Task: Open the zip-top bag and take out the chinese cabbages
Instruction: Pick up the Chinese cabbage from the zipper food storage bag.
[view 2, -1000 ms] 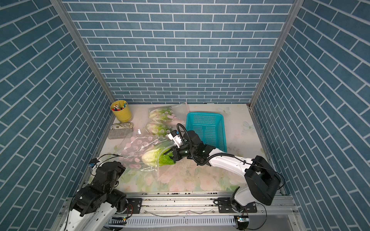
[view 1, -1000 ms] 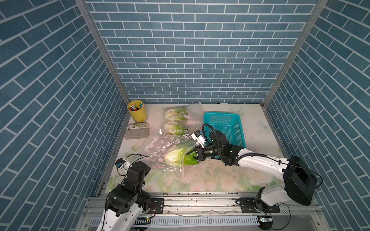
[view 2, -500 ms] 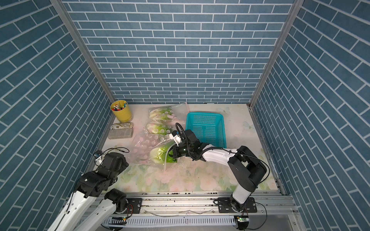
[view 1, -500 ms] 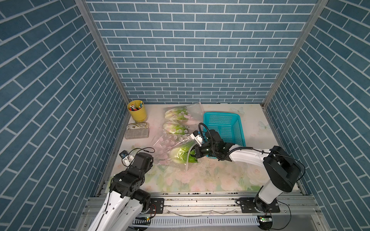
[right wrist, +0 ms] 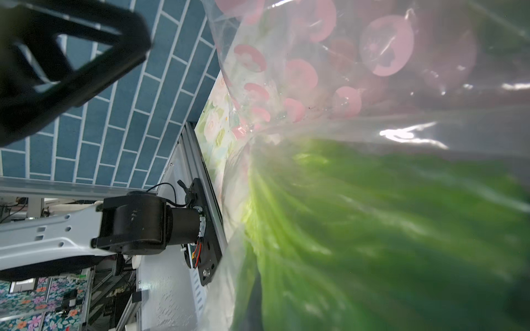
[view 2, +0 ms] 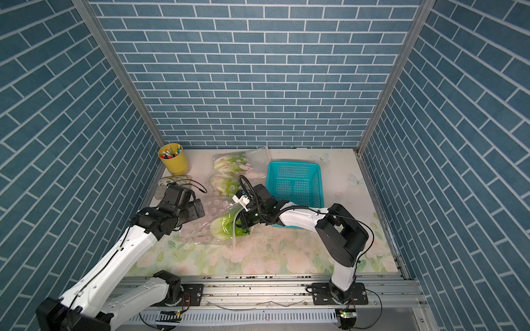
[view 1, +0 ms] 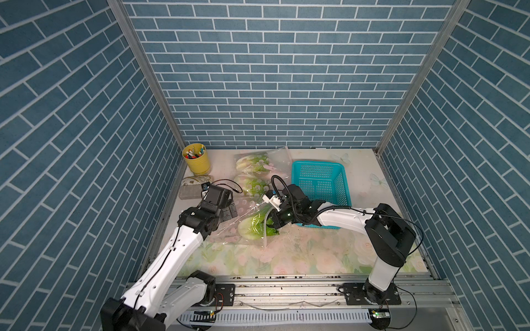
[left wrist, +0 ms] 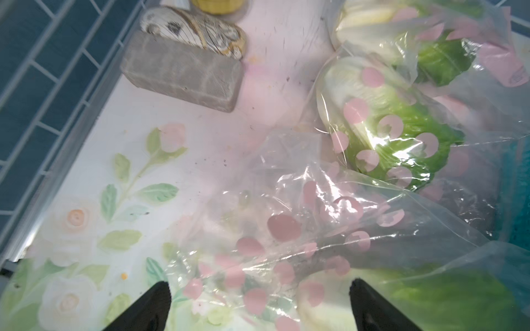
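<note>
While the front cabbage (view 1: 253, 229) lies on the table (view 1: 301, 258) with its white end inside the clear bag (view 1: 229, 232) with pink dots and its green leaves at the bag's mouth, which looks open, we think the step in hand is pulling it out. Our right gripper (view 1: 276, 223) is at the leafy end with its jaws pressed together, but we cannot tell if it pinches leaves or only plastic. Our left gripper (left wrist: 259, 288) hangs well above the flat, empty end of the bag with its fingers (left wrist: 157, 298) wide apart, holding nothing. Next, we think, the left gripper should come down and pinch the empty plastic to hold the bag down. Then the right one can pull the cabbage out. If nobody holds the bag, it may just slide along with the cabbage. Farther back, beside the teal basket (view 1: 317, 183), lie the middle cabbage (view 1: 252, 186) and the far cabbage (view 1: 252, 166). Both look wrapped in dotted plastic too, so most of the job is not yet done.
</note>
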Robot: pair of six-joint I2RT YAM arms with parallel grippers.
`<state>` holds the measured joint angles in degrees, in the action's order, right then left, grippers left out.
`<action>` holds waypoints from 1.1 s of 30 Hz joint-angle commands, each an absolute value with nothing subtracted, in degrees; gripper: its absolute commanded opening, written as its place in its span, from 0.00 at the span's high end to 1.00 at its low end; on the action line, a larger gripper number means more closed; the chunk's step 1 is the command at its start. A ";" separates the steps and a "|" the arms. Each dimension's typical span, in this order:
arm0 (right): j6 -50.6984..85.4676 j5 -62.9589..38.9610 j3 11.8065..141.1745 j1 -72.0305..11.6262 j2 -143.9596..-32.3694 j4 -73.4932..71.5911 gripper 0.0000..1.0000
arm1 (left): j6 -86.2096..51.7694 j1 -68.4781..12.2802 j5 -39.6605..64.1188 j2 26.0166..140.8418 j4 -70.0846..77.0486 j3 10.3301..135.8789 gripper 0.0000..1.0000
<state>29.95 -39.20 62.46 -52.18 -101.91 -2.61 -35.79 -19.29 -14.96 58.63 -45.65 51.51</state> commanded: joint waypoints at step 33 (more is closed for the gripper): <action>18.39 -5.58 63.84 -53.99 -80.82 26.66 1.00 | -47.01 -1.19 -10.24 63.13 -24.97 25.57 1.00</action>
<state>19.49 -15.57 64.01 -54.11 -84.47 25.28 -45.89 -1.74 -7.33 64.93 -22.48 26.06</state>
